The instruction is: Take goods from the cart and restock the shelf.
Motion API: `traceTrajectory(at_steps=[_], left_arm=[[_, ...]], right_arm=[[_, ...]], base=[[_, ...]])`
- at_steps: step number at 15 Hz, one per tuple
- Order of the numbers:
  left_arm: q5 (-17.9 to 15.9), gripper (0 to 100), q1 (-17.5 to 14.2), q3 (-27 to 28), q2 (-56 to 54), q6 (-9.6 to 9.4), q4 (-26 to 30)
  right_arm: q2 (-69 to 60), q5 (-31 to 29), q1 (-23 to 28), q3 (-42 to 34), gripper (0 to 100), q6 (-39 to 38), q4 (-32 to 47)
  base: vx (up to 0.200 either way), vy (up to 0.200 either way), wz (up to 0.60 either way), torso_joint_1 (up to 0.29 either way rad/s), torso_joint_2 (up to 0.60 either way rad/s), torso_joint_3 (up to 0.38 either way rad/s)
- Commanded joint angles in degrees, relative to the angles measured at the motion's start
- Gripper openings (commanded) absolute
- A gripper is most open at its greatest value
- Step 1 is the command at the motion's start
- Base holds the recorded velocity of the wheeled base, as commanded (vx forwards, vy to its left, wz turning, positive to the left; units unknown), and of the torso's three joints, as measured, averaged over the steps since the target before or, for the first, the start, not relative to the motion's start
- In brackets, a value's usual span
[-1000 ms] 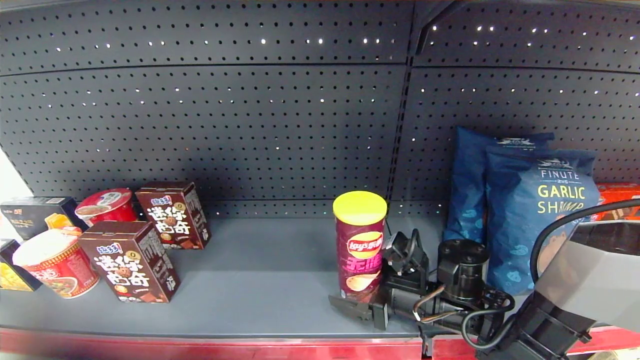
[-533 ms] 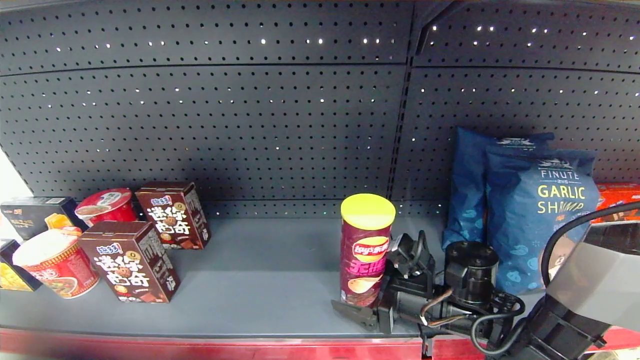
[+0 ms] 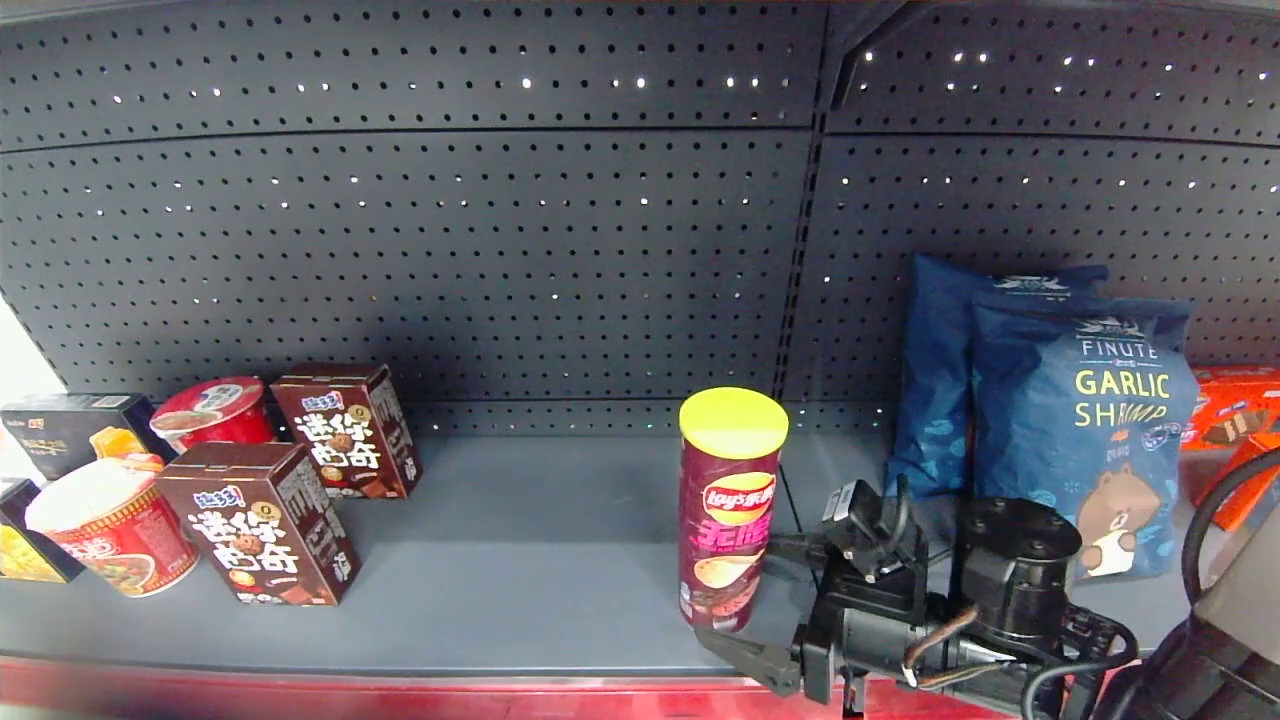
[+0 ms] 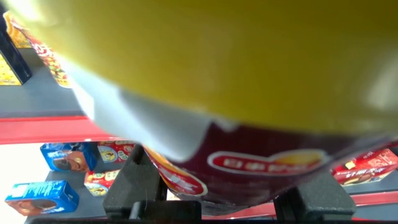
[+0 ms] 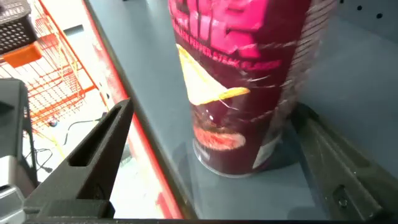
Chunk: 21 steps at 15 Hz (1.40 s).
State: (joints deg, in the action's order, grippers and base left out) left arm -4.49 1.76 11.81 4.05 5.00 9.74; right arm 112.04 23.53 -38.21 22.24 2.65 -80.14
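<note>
A maroon chips can (image 3: 732,510) with a yellow lid stands upright on the grey shelf (image 3: 540,560), right of centre. My right gripper (image 3: 745,595) is open at the can's base, one finger on each side, and the right wrist view shows a gap on both sides of the can (image 5: 242,93). In the left wrist view a second maroon can (image 4: 249,155) with a yellow lid sits very close to the camera between the fingers (image 4: 134,190) of my left gripper (image 4: 221,202), which is shut on it.
Two brown boxes (image 3: 262,520) and red noodle cups (image 3: 110,530) stand at the shelf's left. Blue snack bags (image 3: 1070,420) lean at the right, orange boxes (image 3: 1235,420) beyond them. The shelf has a red front edge (image 3: 400,690). An orange cart (image 5: 56,68) stands below.
The can shifted slightly right and was set down. My right gripper opened and drew back to the right and toward the shelf's front edge, uncovering more of the blue bag.
</note>
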Motion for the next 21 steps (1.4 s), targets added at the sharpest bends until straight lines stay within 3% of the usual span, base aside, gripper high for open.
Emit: traceTrajectory(at_steps=[1, 7, 9, 11, 13, 16, 18, 19, 20, 21], left_arm=[[0.0, 0, -0.1, 0.3, -0.1, 0.01, 0.0], [0.0, 0, -0.2, 0.1, -0.1, -0.08, -1.1], [0.0, 0, -0.2, 0.3, -0.1, -0.08, -1.1], [0.0, 0, -0.2, 0.6, -0.1, -0.16, -1.3], [-0.1, 0, -0.2, 1.0, -0.1, -0.25, -2.5], [-0.2, 0, -0.2, 6.1, 0.0, -0.69, -2.5], [-0.3, 0, -0.2, 15.9, 2.2, -5.88, 2.2], [-0.4, 0, -0.2, 17.5, 2.9, -7.28, 3.4], [-1.3, 0, 0.1, 20.2, 4.3, -10.01, 5.5], [-3.2, 0, 0.1, 21.1, 5.6, -10.54, 6.3]], right_arm=[[-4.8, -0.2, 0.2, -4.1, 100, 0.1, 0.1], [-14.3, -3.6, 1.7, -10.3, 100, -0.2, 0.8], [-16.5, -7.8, 2.1, -10.2, 100, -0.1, 1.1], [-20.5, -22.0, 1.3, -11.6, 100, 1.8, 1.1], [-24.9, -22.8, 1.5, -13.9, 100, 2.4, 1.1], [-36.0, -25.0, 5.8, -20.6, 100, 2.4, 2.6], [-50.9, -26.3, 6.6, -21.2, 100, 2.4, 16.9], [-54.1, -26.8, 6.5, -20.7, 100, 2.4, 20.9], [-62.8, -27.4, 6.4, -19.6, 100, 2.3, 32.7], [-70.6, -28.3, 7.0, -16.8, 100, 2.2, 45.7]], base=[[0.0, 0.0, 0.0, 0.0, 0.0, 0.0], [0.0, 0.0, 0.0, 0.0, 0.0, 0.0], [0.0, 0.0, 0.0, 0.0, 0.0, 0.0], [0.0, 0.0, 0.0, 0.0, 0.0, 0.0], [0.0, 0.0, 0.0, 0.0, 0.0, 0.0], [0.0, 0.0, 0.0, 0.0, 0.0, 0.0], [0.0, 0.0, 0.0, 0.0, 0.0, 0.0], [0.0, 0.0, 0.0, 0.0, 0.0, 0.0], [0.0, 0.0, 0.0, 0.0, 0.0, 0.0], [0.0, 0.0, 0.0, 0.0, 0.0, 0.0]])
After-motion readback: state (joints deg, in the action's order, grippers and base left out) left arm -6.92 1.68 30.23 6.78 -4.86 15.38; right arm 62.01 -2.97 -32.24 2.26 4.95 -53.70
